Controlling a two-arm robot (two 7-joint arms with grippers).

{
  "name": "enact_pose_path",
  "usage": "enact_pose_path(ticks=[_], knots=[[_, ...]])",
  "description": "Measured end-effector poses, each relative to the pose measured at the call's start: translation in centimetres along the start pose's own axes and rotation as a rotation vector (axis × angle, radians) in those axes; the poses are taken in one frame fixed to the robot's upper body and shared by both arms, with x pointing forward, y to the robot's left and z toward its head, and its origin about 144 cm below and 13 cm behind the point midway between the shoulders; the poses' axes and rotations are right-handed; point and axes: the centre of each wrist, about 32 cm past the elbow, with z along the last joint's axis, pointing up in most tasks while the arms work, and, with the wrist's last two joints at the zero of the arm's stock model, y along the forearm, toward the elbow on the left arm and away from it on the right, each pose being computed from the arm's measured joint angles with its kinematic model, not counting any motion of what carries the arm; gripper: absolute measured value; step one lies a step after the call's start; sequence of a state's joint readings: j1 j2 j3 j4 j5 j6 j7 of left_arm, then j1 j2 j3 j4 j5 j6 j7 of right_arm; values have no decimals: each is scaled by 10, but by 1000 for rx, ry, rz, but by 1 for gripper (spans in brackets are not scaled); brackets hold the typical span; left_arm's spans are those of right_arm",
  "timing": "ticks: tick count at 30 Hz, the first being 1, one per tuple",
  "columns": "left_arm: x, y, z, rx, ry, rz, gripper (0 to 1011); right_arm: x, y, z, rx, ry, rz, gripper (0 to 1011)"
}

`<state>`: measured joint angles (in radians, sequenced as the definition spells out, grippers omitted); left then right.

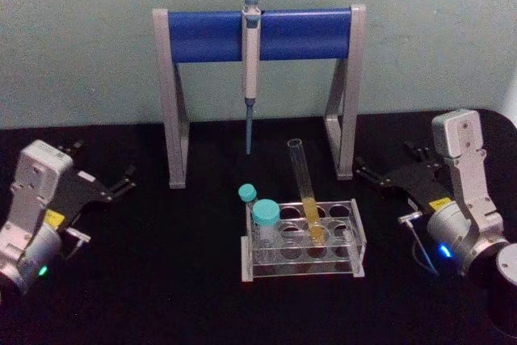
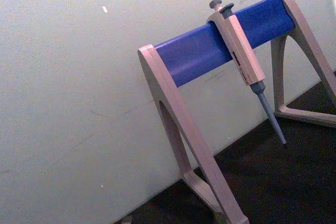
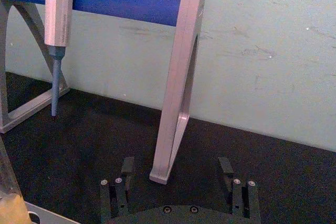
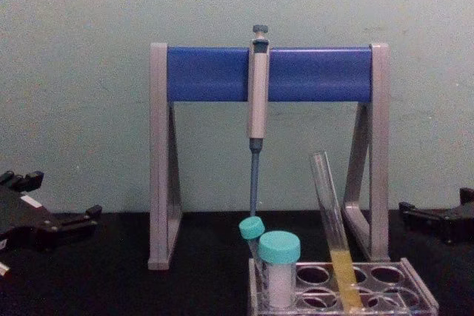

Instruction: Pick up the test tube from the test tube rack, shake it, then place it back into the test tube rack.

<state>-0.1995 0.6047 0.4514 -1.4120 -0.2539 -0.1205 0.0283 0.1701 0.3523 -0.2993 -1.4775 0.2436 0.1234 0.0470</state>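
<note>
The test tube (image 1: 305,191) leaned in the test tube rack (image 1: 303,240) at mid-counter. The left end effector (image 1: 109,187) and right end effector (image 1: 388,175) rested wide, well apart from it.

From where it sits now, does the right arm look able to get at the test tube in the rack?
Probably yes: the right gripper is open, and bare table lies between it and the test tube, whose upper part stands free.
</note>
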Motion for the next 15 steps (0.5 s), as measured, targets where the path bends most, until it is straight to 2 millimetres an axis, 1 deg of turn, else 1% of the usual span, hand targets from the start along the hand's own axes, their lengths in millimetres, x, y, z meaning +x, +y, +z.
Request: enact_pose_path(ticks=[15], knots=[[0,0,0,0,0,0,1001,0,0,0,0,0,0,1000]])
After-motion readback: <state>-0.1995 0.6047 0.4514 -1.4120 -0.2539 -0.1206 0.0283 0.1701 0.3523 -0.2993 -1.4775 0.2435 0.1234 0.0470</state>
